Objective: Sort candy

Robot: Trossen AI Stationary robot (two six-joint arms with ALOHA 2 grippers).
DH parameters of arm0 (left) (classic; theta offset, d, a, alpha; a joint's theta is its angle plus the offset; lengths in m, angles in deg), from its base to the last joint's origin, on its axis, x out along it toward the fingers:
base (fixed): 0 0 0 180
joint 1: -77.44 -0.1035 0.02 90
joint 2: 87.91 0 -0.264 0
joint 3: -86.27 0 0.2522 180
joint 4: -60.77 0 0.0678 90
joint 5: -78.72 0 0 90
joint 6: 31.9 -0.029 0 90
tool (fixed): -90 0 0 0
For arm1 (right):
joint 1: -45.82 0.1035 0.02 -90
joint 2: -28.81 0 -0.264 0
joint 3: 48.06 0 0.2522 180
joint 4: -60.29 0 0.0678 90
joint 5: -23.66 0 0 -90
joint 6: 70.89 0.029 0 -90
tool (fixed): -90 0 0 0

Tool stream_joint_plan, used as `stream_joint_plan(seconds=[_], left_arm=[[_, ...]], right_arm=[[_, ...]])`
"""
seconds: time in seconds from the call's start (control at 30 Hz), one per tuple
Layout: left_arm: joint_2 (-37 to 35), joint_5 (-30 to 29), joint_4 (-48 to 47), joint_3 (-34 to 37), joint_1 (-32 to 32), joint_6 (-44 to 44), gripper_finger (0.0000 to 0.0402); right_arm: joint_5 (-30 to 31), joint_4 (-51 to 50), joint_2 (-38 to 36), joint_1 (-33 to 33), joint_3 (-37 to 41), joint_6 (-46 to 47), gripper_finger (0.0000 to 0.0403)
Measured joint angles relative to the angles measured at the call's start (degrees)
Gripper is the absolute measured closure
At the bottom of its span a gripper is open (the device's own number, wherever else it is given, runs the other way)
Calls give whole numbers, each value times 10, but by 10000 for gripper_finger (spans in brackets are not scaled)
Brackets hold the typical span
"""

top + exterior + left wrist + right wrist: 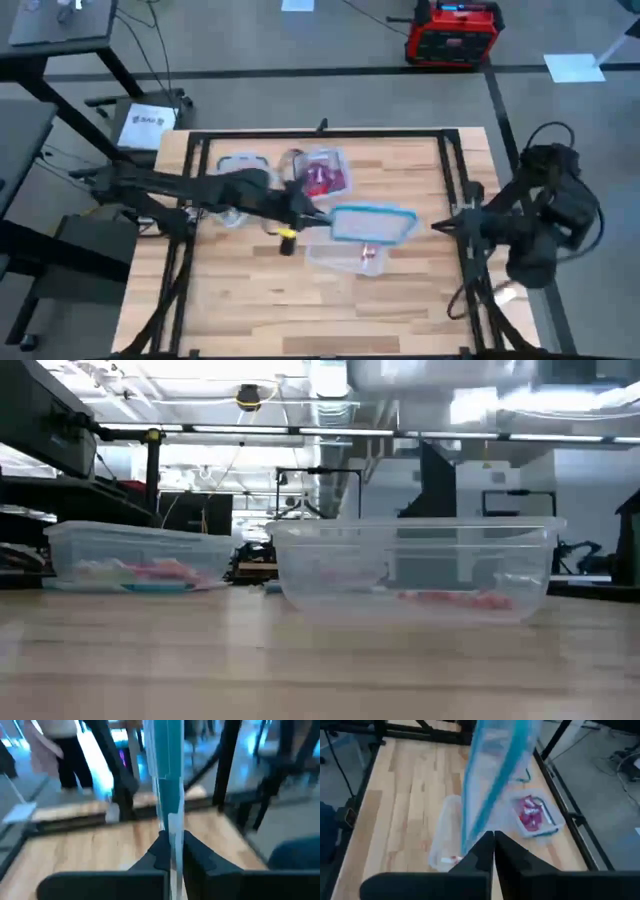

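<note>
- Step in hand, as I judge it: lid handling, not picking. The left tool is reaching in from the left to mid-worktop and is clamping the blue-rimmed lid by its left edge. In the left wrist view the lid is standing edge-on between the fingers.
- The lid is hanging over the far edge of the near clear tub.
- The right tool is sitting clenched and empty at the right, just beside the lid's right edge. I cannot tell whether it is touching the lid.
- The candy is lying mostly as a red and pink heap in the far open tub, just beyond the left tool. A piece or two is showing red in the near tub, under the lid, to the right of the left tool.
- No candy is being held.
- Next move, I am judging: set the lid down on bare worktop or seat it squarely on a tub, keeping it level so it is not snagging a rim.
</note>
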Motion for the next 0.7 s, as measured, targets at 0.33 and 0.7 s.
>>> stream_joint_plan(seconds=[0.33, 0.7], left_arm=[[-121, -34, 260, 113, 9, 51, 401], [-107, -26, 369, 114, 15, 54, 402]], right_arm=[[72, 187, 2, -18, 190, 110, 403], [187, 568, 2, -119, 273, -194, 312]])
